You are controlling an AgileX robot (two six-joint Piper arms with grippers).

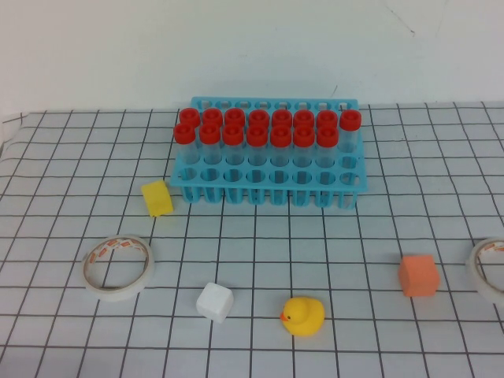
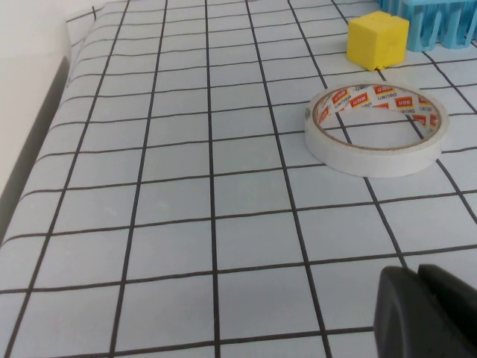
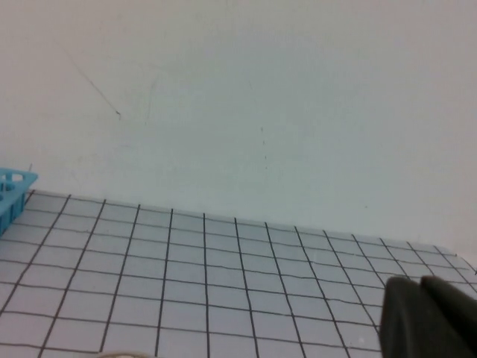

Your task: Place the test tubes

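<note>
White wall is standing behind, and a table [image 1: 71, 157] with a black grid is filling the scene. At its far middle a blue rack [image 1: 268, 185] is holding the tubes [image 1: 258, 135]: red-capped, all upright, filling two rows in the far half of the rack, while the near rows are showing empty holes. No tube is lying loose on the table, as far as I am seeing. Neither arm is showing in the high view. The left gripper [image 2: 419, 280] is hovering over the near left part of the table, its dark fingers pressed together and grasping nothing. A tape roll [image 2: 376, 127] and a yellow cube [image 2: 378, 39] are lying between it and the left corner of the rack. The right gripper [image 3: 422, 287] is hanging over the right side, also clenched and empty, and its wrist view is catching only one corner of the rack. So the tubes are lying far from both grippers, toward the middle, with their long axis vertical. I am judging that a grasp is needing released fingers coming down from above around a cap. The rack is sitting about at the centre, so either arm may be the nearer one, but I am not certain.
</note>
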